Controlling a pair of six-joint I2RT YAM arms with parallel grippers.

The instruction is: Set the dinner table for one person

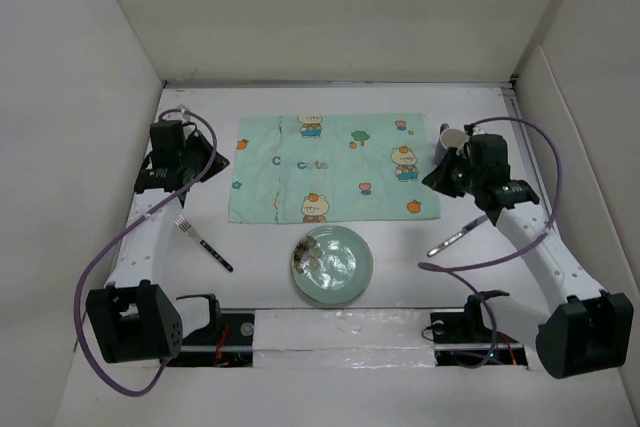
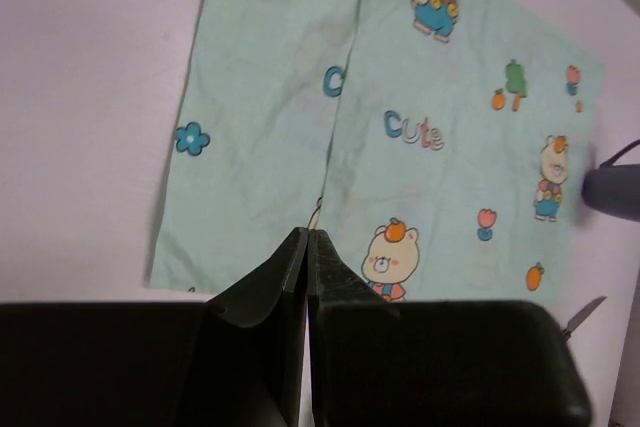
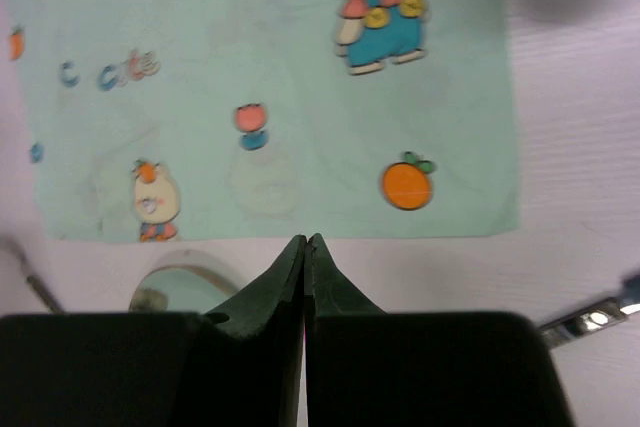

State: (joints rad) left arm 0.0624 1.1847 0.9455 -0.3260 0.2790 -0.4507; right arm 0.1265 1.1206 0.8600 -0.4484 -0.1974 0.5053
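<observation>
Dinner table: the large flat matte white tabletop (image 1: 400, 247), bordered by white panels, fills the middle of the overhead view and carries everything named below.
Mat: a mint-green rectangular cloth mat (image 1: 335, 167) printed with cartoon bears and oranges lies flat on the far half of the table, with a fold line running through its left part.
Plate: a round pale-green plate (image 1: 333, 265) sits just beside the mat's near edge, on bare tabletop. It has brownish marks on its left side; I cannot tell whether they are print or food.
Fork: a silver fork with a black handle (image 1: 203, 242) lies slanted on the table left of the plate, well apart from it, tines pointing far-left.
Knife: a silver knife with a dark handle (image 1: 458, 237) lies slanted right of the plate, its blade end under the right arm.
Cup: a small dark-blue cup (image 1: 452, 139) stands upright near the mat's far right corner.
Left gripper (image 2: 306, 237): fingers pressed together, pinching nothing, above the mat's left edge.
Right gripper (image 3: 304, 242): fingers pressed together, empty, above the table near the mat's right near corner.
</observation>
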